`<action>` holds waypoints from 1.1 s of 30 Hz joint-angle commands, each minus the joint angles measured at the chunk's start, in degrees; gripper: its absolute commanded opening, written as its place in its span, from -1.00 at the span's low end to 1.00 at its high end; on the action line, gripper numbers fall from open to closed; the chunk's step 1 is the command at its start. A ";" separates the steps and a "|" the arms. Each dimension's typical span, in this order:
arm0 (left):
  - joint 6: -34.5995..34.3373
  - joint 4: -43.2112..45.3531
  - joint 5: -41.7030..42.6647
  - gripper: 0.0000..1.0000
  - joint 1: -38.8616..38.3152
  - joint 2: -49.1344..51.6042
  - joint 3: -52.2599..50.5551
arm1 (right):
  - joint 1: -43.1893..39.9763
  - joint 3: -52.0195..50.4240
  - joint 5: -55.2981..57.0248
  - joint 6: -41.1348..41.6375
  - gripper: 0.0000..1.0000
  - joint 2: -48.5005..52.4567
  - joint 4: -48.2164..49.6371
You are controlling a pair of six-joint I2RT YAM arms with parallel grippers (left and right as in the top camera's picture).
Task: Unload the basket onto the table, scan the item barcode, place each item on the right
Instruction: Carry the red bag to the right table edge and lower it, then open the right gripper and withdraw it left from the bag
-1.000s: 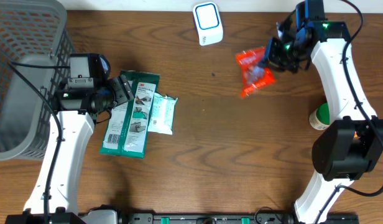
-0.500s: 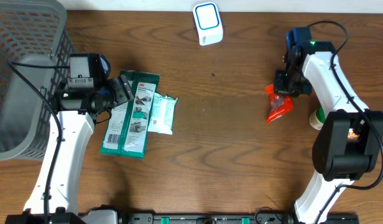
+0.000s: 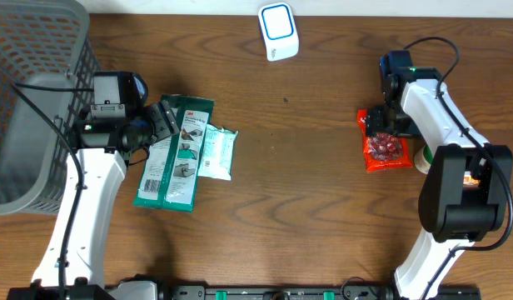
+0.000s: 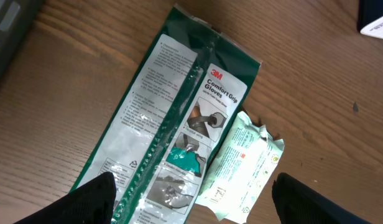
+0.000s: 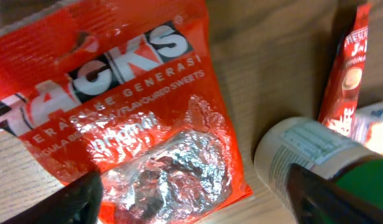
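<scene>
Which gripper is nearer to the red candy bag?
Right. The right gripper is directly above the red candy bag; the left gripper is far off, over the green glove pack.

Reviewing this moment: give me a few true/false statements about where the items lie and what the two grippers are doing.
1. The red candy bag lies flat on the table. True.
2. The right gripper is shut on the red candy bag. False: its fingers stand wide apart above the bag, as the right wrist view shows.
3. The wipes pack lies right beside the green glove package. True.
4. The left gripper holds the scanner. False: the scanner stands alone at the table's far edge, and the left gripper is open over the glove package.
5. The glove package is inside the basket. False: it lies on the table beside the basket.
</scene>
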 commanded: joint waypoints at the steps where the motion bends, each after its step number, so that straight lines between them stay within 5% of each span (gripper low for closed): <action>1: 0.57 -0.13 -0.09 0.63 0.24 -0.50 0.79 | 0.48 1.84 -0.90 -0.13 0.67 -2.03 -1.92; 7: 0.57 -0.13 -0.09 0.63 0.24 -0.50 0.79 | 2.93 2.82 -15.45 -4.83 0.51 -6.27 -2.38; 11: 0.57 -0.13 -0.11 0.62 0.24 -0.50 0.79 | 4.76 2.43 -22.03 -9.44 -0.33 -6.05 -2.71; 14: 0.57 -0.13 -0.09 0.63 0.24 -0.50 0.79 | 6.03 0.83 -21.07 -9.81 -0.65 -5.53 -0.85; 23: 0.57 -0.13 -0.09 0.62 0.24 -0.50 0.79 | 7.17 -10.14 -19.47 -10.67 -0.53 -5.49 12.39; 33: 0.57 -0.13 -0.11 0.63 0.24 -0.50 0.79 | 6.64 -17.05 -5.99 -10.60 -0.72 -5.49 19.41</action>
